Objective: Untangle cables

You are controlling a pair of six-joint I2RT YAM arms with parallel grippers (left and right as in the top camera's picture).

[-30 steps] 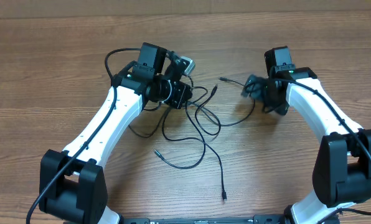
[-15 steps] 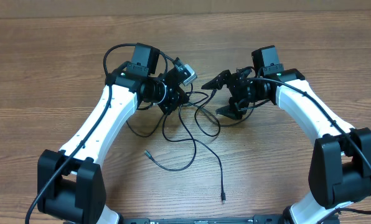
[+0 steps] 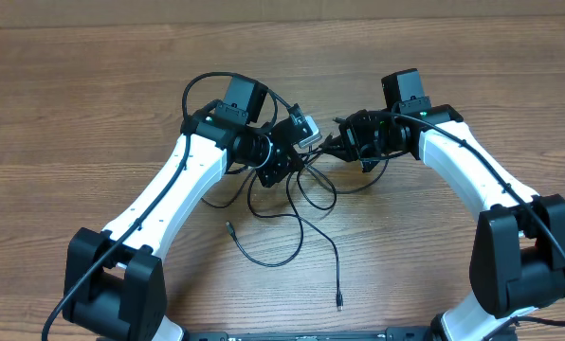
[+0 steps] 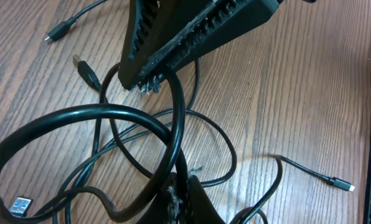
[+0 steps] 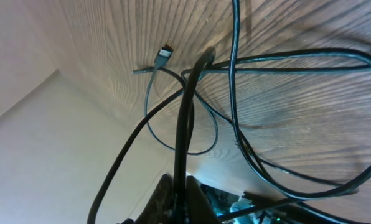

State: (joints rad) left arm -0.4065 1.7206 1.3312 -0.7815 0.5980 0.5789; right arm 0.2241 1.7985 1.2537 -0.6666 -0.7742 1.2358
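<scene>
The cables (image 3: pixel 297 194) are thin black cords lying in a loose tangle on the wooden table between my two arms. My left gripper (image 3: pixel 300 150) and right gripper (image 3: pixel 332 142) meet close together over the top of the tangle. In the left wrist view my left gripper (image 4: pixel 180 188) is shut on one black cord, and the right gripper's toothed fingers (image 4: pixel 192 37) stand just beyond it. In the right wrist view my right gripper (image 5: pixel 179 185) is shut on another cord that runs straight up from the jaws.
Loose plug ends lie on the wood: one (image 3: pixel 228 227) toward the front left, one (image 3: pixel 339 303) near the front edge. A silver-tipped plug (image 4: pixel 18 204) and small plugs (image 4: pixel 83 65) (image 4: pixel 341 183) lie around the tangle. A pale wall (image 5: pixel 42 143) borders the table.
My right gripper swung in from the right to the tangle and closed from wide open onto a cord. My left arm shifted a little toward the front edge, leaving the tangle about where it was.
</scene>
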